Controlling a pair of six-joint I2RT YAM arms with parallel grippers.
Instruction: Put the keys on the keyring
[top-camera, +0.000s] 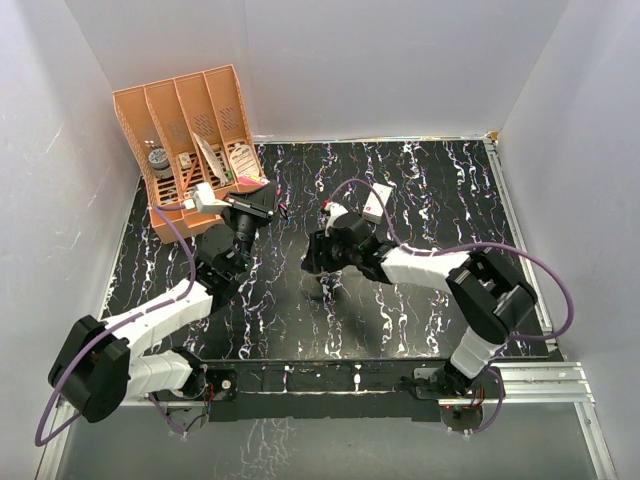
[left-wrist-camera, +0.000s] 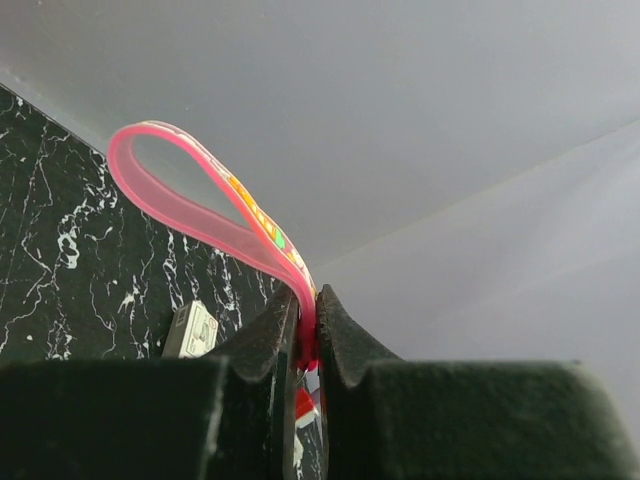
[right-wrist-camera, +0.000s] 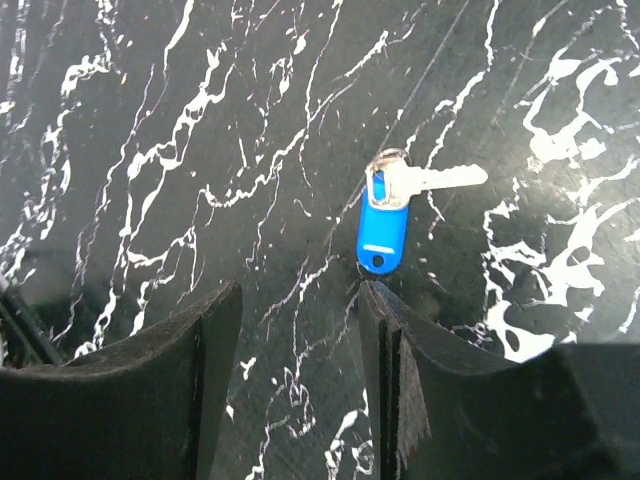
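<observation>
Your left gripper pinches the keyring; your right gripper hangs spread over the blue key.
White walls close three sides of the black marbled table. An orange four-slot rack stands just beside your left gripper, its contents too small to tell. The left fingers press together on the pink strap, which loops up beyond them. Open tabletop surrounds your right fingers; the key lies flat just ahead of them.

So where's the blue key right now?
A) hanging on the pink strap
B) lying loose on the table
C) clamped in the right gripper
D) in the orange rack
B: the right wrist view shows the blue key flat on the black marble table, ahead of the open, empty right gripper.
</observation>
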